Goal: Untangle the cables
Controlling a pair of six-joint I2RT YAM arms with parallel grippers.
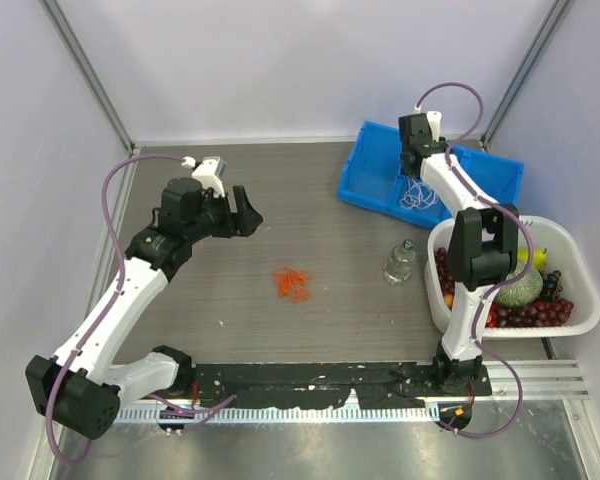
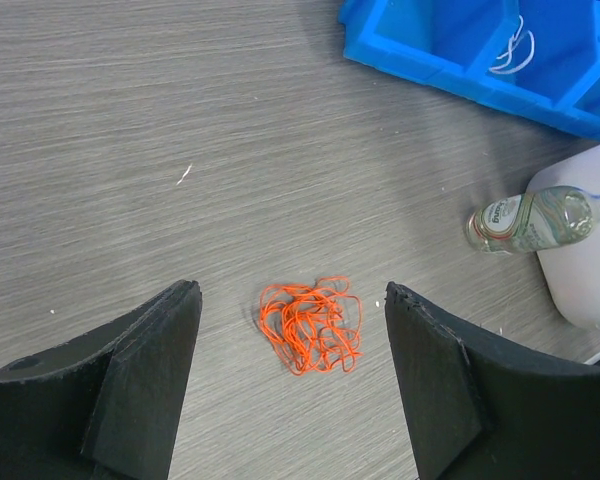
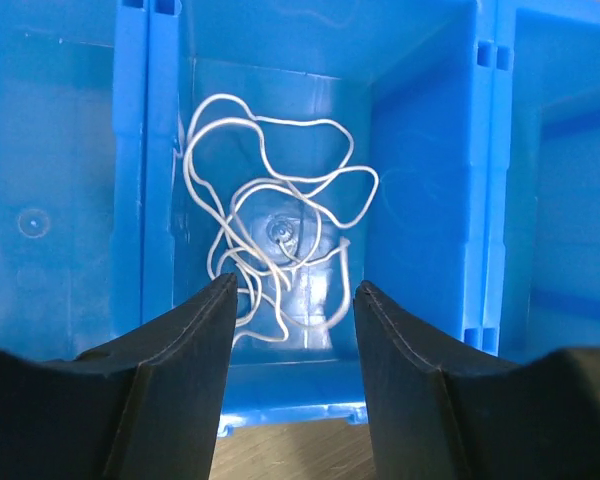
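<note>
hovering over the grey wood-grain surface [image 2: 130, 120], the left fingers [image 2: 140, 380] stand wide apart and empty above a tangled clump of thin red-orange cables [image 2: 310, 325] near the surface's middle. the right fingers [image 3: 160, 370] hang parted, gripping nothing, over looped white cables [image 3: 270, 200] lying in a blue plastic bin [image 3: 430, 150] at the far right corner.

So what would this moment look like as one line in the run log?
left gripper: open, aimed at orange cable clump on table | right gripper: open, over white cable in blue bin
</note>
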